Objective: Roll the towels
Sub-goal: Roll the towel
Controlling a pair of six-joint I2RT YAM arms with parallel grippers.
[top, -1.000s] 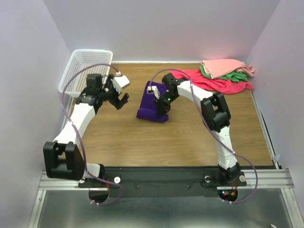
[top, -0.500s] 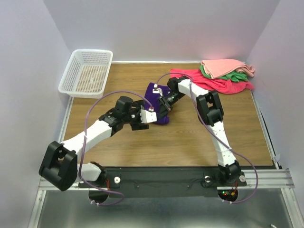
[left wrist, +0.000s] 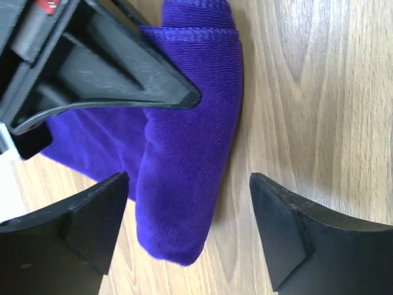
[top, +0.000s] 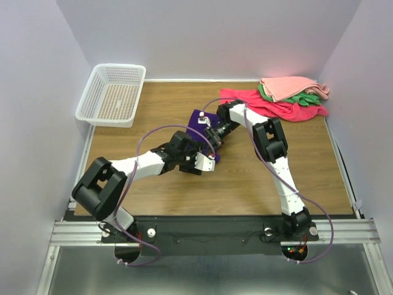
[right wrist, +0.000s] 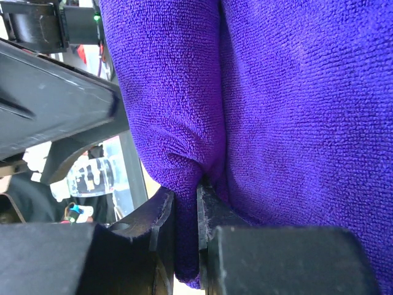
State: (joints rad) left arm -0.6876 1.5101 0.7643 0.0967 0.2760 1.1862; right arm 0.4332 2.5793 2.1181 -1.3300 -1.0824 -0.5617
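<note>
**Q:** Where is the purple towel (top: 198,118)?
**A:** Mid-worktop (top: 245,178), folded over on itself. The right end effector (right wrist: 186,200) pinches a fold of it, and the left end effector (left wrist: 187,184) hangs spread astride its doubled edge.
**Q:** And the other towels (top: 288,98)?
**A:** Heaped at the far right corner.

Robotics lab cell — plain pale walls (top: 202,37), wood tabletop (top: 245,184), aluminium rail (top: 344,231)

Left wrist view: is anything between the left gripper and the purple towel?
Nothing visible. The left gripper is open, its fingers straddling the purple towel at its rolled end. The right gripper, pinching a fold, sits farther along the towel, not between.
</note>
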